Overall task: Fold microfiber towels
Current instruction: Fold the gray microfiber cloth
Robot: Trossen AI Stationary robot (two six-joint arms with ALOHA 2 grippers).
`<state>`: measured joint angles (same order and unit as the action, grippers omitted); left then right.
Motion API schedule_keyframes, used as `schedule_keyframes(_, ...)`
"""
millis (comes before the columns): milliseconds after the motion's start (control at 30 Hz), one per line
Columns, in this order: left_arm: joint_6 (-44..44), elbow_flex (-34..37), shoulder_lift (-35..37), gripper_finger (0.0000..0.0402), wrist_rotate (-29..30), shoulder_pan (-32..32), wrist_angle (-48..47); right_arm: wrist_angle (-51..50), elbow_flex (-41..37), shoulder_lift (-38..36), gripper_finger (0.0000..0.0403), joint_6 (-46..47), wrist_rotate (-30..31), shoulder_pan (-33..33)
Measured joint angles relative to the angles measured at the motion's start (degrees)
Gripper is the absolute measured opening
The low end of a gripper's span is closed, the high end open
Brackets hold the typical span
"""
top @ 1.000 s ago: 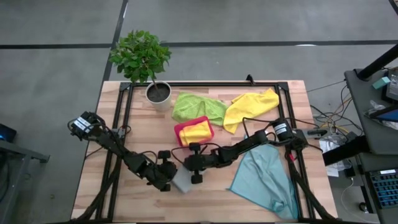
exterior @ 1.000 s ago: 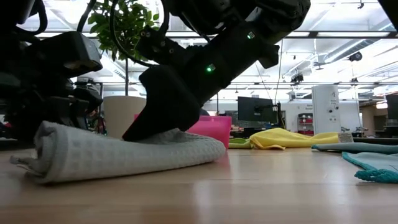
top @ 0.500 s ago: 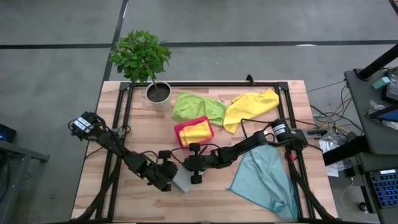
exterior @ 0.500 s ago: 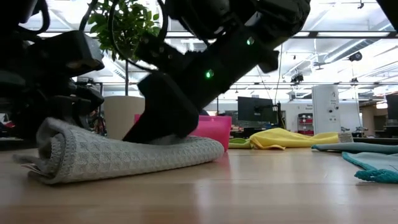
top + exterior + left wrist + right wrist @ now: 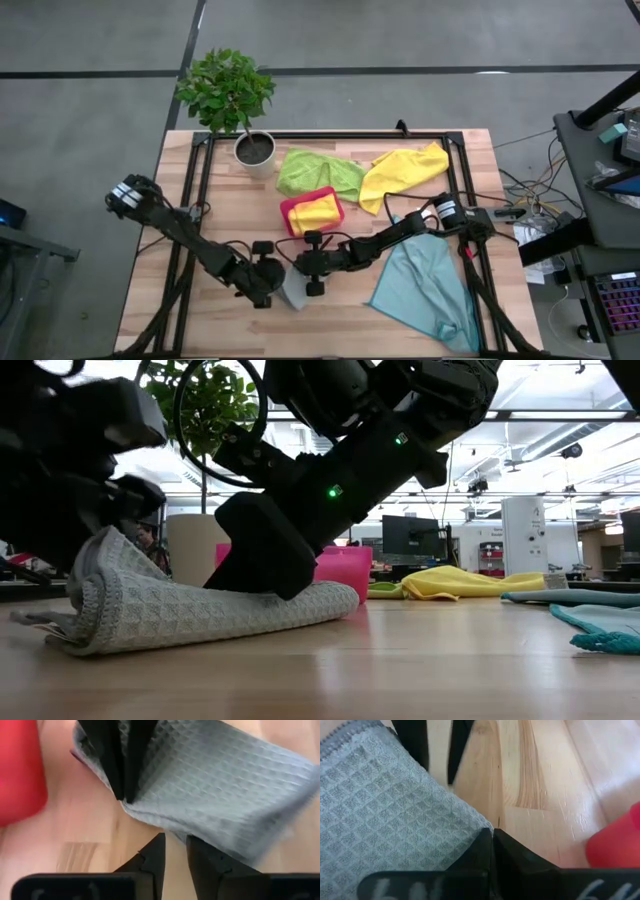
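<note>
The pale grey towel [image 5: 293, 293] lies folded on the table near its front edge, also in the low view [image 5: 210, 610]. My left gripper [image 5: 270, 288] is at its left end, nearly shut with the towel's edge just beyond its fingertips [image 5: 176, 839]. My right gripper [image 5: 300, 272] is shut and stands on the towel's right part [image 5: 258, 578]. A teal-blue towel [image 5: 428, 290] lies spread at the front right. A lime green towel [image 5: 318, 172] and a yellow towel [image 5: 405, 170] lie crumpled at the back. Another yellow towel [image 5: 316, 213] lies in the pink tray [image 5: 289, 210]. My left gripper has the grey towel's left edge [image 5: 172, 827] just beyond its two parted fingertips, slanting down from the table's left. That end [image 5: 108, 545] stands lifted in a peak, and the remainder of the towel lies on the table. My right gripper presses its shut fingers [image 5: 492, 842] down on the towel's corner [image 5: 470, 827], slanting down from the right. The towel under it lies flat on the table.
A potted plant [image 5: 255, 148] stands at the back left. A black frame [image 5: 330, 135] runs around the work area. Bare wood lies in front of the grey towel [image 5: 350, 670] and at the front left [image 5: 160, 310].
My left gripper has risen a little, and the grey towel's left end has gone from a low rounded roll to a raised peak. The towel's right part has stayed flat under my right gripper, which has kept pressing on it.
</note>
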<state>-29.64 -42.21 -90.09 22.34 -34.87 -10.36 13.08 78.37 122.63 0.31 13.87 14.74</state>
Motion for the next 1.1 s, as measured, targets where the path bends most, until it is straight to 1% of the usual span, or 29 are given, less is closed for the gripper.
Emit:
schedule_keyframes(100, -0.53, -1.26, 2.15, 0.0068, -2.01, -0.07, -4.77, 0.02, 0.00, 0.00, 0.0009, 0.39, -0.02, -0.02)
schedule_keyframes(167, -1.61, -1.78, 3.75, 0.0068, -2.48, -0.09, -5.74, 0.06, 0.00, -0.02, 0.0009, 0.41, -0.02, 0.00)
schedule_keyframes(433, -2.05, -2.78, 8.16, 0.0068, -3.84, -0.11, -5.59, 0.31, -0.02, -0.24, 0.0009, 0.62, -0.09, 0.00)
schedule_keyframes(533, -2.92, -2.68, 8.19, 0.0068, -3.88, -0.11, -2.78, 0.50, -0.02, -0.24, 0.0009, 1.41, 0.09, 0.00)
schedule_keyframes(600, -2.99, -2.65, 6.73, 0.0068, -3.84, -0.11, -0.07, 0.66, -0.02, -0.26, 0.0009, 1.90, 0.91, 0.00)
schedule_keyframes(767, -4.96, -2.72, 0.55, 0.0066, -3.85, -0.21, 0.35, 0.94, -0.04, -0.26, 0.0009, 2.10, 1.17, 0.00)
schedule_keyframes(900, -7.94, -2.70, -3.99, 0.0046, -5.18, -0.20, -0.21, 0.79, -0.04, -0.46, 0.0009, 2.11, 1.22, 0.25)
schedule_keyframes(1000, -9.07, -2.97, -4.93, 0.0026, -5.80, -0.21, -0.22, 0.56, -0.07, -1.44, 0.0009, 2.67, 1.93, 0.41)
schedule_keyframes(1100, -9.09, -2.93, -4.74, 0.0009, -6.15, -0.22, -0.35, -0.41, -0.04, -2.51, 0.0008, 2.38, 4.19, 0.51)
